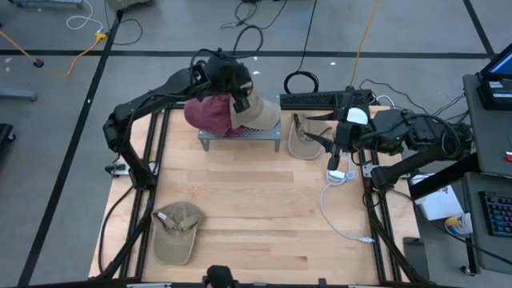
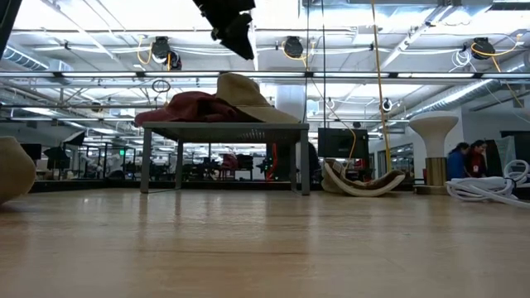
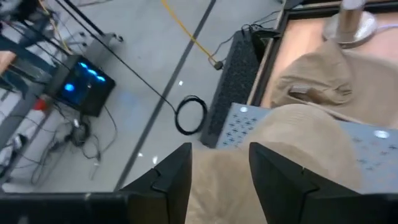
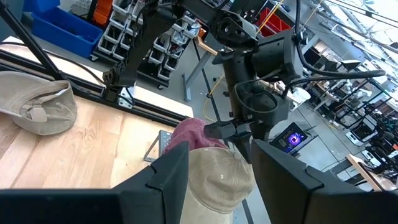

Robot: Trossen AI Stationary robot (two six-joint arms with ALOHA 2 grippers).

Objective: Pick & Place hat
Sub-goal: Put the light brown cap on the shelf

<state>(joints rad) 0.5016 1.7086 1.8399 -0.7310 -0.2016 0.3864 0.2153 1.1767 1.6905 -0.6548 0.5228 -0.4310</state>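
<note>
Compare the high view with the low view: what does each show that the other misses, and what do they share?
Only the high view shows the right claw waiting at the table's right edge and the whole tan cap lying at the front left. Only the low view shows people in the room behind. Both show the left claw above the maroon hat and beige hat on the small stand.

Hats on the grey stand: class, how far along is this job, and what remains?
Done: a maroon hat and a tan hat lie on the grey stand. In hand: the left tool hovers open above the tan hat. Left: a hat near the table's front and another beside the stand.
</note>
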